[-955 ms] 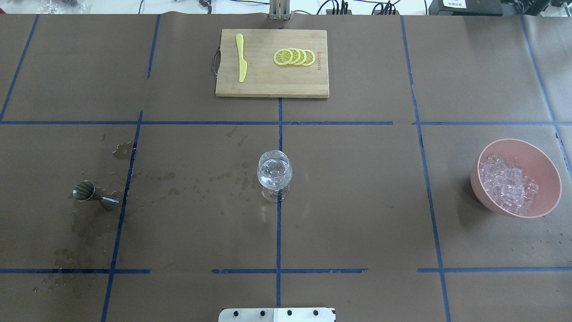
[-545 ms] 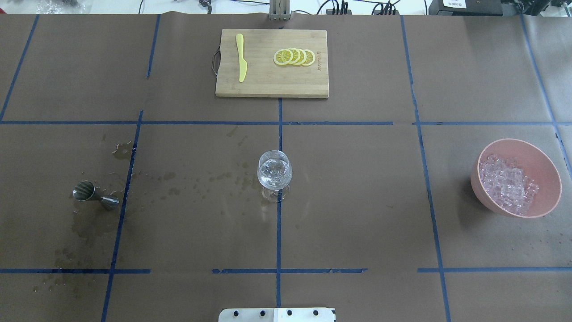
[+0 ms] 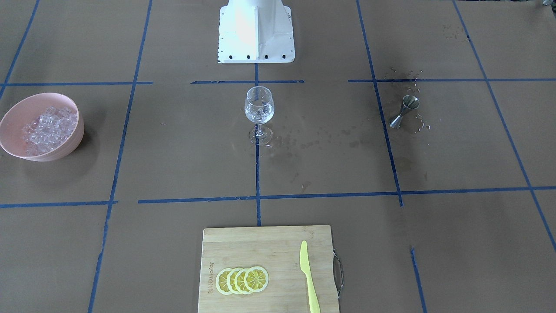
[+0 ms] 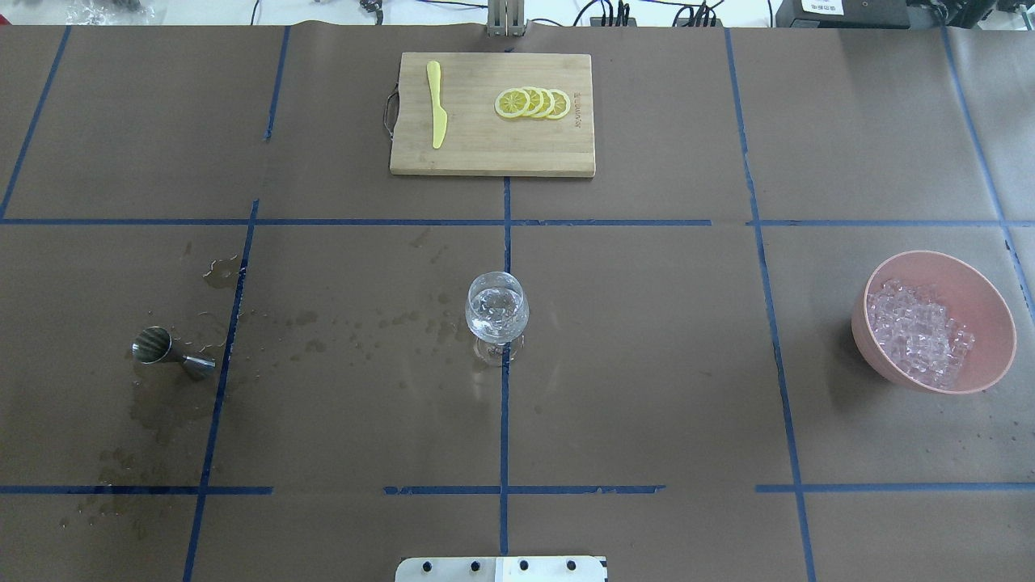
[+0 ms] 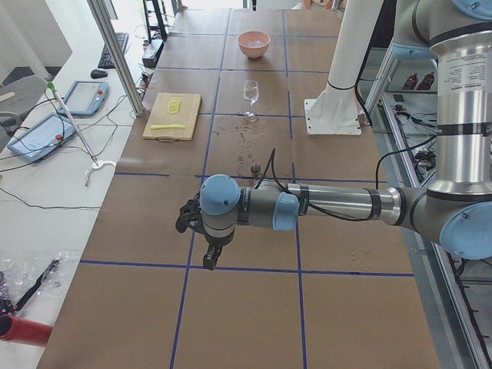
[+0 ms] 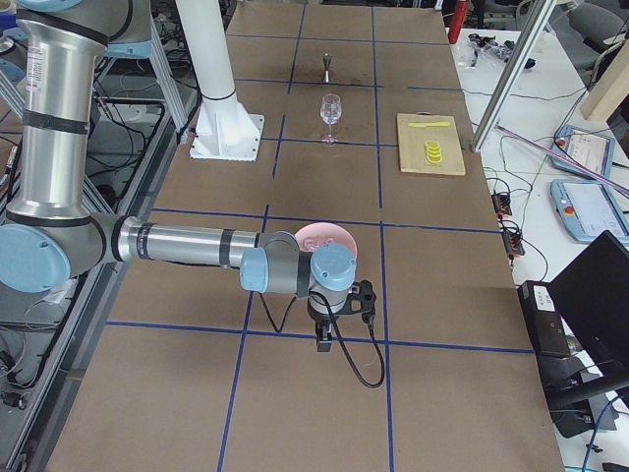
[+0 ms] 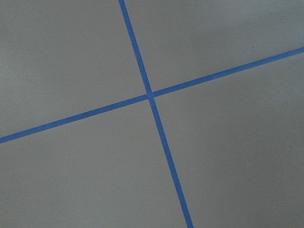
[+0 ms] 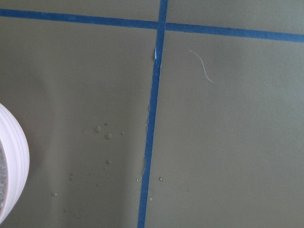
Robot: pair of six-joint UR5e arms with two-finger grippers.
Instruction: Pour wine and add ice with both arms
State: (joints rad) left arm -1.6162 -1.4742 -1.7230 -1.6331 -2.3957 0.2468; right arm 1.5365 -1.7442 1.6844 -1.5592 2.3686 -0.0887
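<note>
The wine glass stands upright at the table's middle with clear contents in its cup; it also shows in the front view. The ice is heaped in a pink bowl at the right. A steel jigger stands upright at the left among wet spots. Both arms are outside the overhead view. The left gripper hangs over bare paper well off from the jigger. The right gripper hangs just beside the bowl. I cannot tell whether either is open or shut.
A wooden cutting board at the far side carries a yellow knife and lemon slices. The white pedestal stands at the robot's side. Blue tape lines cross the brown paper. The bowl's rim edges into the right wrist view.
</note>
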